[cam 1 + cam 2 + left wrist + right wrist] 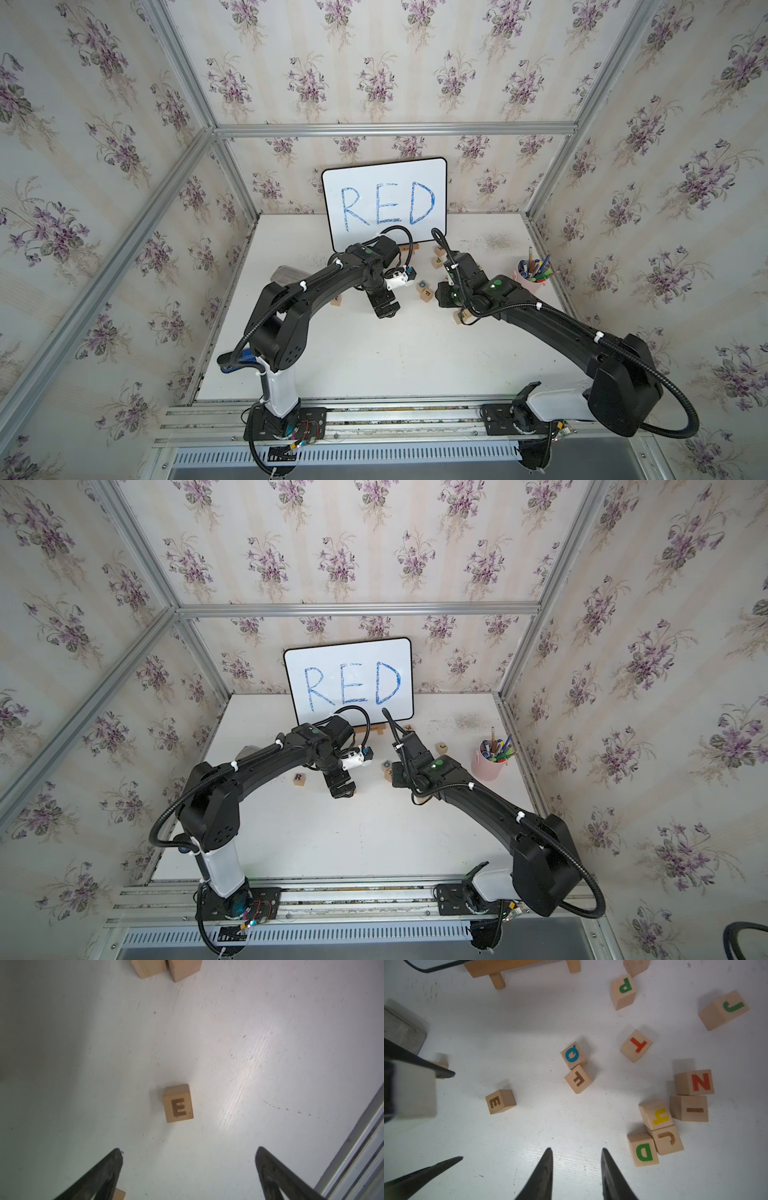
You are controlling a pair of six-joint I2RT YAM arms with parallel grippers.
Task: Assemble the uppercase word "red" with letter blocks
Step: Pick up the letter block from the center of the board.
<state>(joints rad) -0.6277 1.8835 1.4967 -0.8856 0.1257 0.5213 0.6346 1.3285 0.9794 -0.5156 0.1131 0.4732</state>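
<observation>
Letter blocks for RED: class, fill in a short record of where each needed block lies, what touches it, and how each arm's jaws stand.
R block: alone on the table, letter up.
E block: alone, untouched, ahead of the left jaws.
D block: green letter, against a brown-lettered J block in a cluster.
left jaws: wide open, empty.
right jaws: narrowly apart, empty.
word: not yet assembled.

At the table's (374, 365) back, a board (384, 203) with RED in blue. Before it, left arm (316, 278) and right arm (548, 324) bent inward, left gripper (385, 312) low over the table. Behind the left arm, a half-hidden block (336, 301). Between the arms' ends, two blocks (427, 295) touching. At right, a pink cup (528, 286) of pens.
</observation>
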